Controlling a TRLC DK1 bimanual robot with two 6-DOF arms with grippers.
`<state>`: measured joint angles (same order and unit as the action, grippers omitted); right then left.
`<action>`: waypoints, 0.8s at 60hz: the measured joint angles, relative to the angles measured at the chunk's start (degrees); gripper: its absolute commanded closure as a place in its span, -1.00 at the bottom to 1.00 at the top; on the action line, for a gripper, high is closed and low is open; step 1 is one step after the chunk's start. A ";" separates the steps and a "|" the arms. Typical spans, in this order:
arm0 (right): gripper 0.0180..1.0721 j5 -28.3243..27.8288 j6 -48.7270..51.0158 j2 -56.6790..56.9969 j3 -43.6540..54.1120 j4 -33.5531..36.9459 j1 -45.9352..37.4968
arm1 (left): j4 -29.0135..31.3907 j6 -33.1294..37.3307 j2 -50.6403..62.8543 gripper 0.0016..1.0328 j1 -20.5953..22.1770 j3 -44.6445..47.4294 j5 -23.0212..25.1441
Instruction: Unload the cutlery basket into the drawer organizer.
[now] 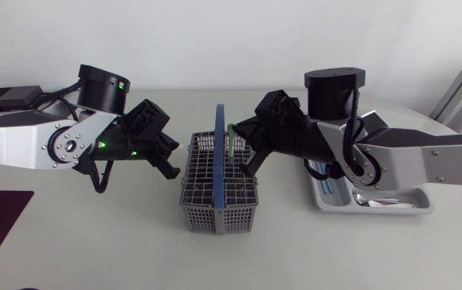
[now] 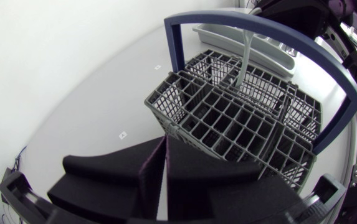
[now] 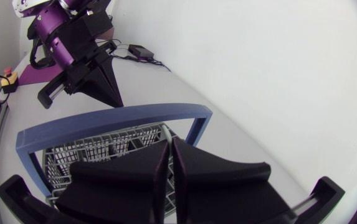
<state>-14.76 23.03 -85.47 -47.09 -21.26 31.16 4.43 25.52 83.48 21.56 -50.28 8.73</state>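
**Right arm holding the last green handle in the basket**

The right gripper [image 3: 168, 149] hangs over the far right corner of the grey cutlery basket [image 1: 218, 219], its two black fingers pressed together with only a thin slit between them and a piece of cutlery held. Between its tips is the pale green handle [image 2: 245, 62] of that piece. It sits in one of the far compartments with its long axis close to upright, and the working end is hidden down in the grid. No other cutlery can be made out in the basket.

The basket's blue carrying bar [image 1: 218, 161] arches from front to back across the middle. The green handle stands on the right arm's side of it. Beyond the bar, just outside the basket's left wall, the left gripper [image 2: 164, 146] points at the grid, its fingers likewise closed but empty.

Farthest out, under the right arm, the white drawer organizer [image 1: 392, 211] lies on the table, well apart from the basket. It already holds a spoon [image 1: 384, 201] and some blue-handled pieces.

By this layout the pick looks like the right arm's. It would need to keep its fingers closed on the handle, lift straight up clear of the grid and the bar, and carry the piece to the organizer.
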 measured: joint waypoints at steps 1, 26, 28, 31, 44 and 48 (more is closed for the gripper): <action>0.89 -0.07 -0.20 0.22 0.17 -0.02 -0.22 | 0.00 0.00 -0.02 0.69 0.00 0.00 0.00; 0.89 -3.04 -3.39 8.11 1.49 0.11 -3.15 | 0.00 0.00 -1.25 0.69 0.00 0.07 0.00; 0.89 -3.08 -3.54 8.70 1.53 0.31 -3.32 | 0.02 0.00 -1.38 0.69 0.00 0.15 0.00; 0.89 -3.32 -3.56 9.73 1.77 0.57 -3.63 | 0.00 0.00 -1.57 0.69 0.00 0.20 0.00; 0.89 -6.84 -3.56 17.14 1.84 6.78 -8.04 | 0.00 0.00 -2.21 0.69 0.00 0.59 0.00; 0.89 -9.05 -3.32 19.98 1.84 9.88 -10.78 | 0.00 0.00 -2.58 0.69 0.00 0.74 0.00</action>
<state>-23.81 19.70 -65.49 -45.25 -11.38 20.38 4.43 25.52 80.90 21.56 -49.54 8.73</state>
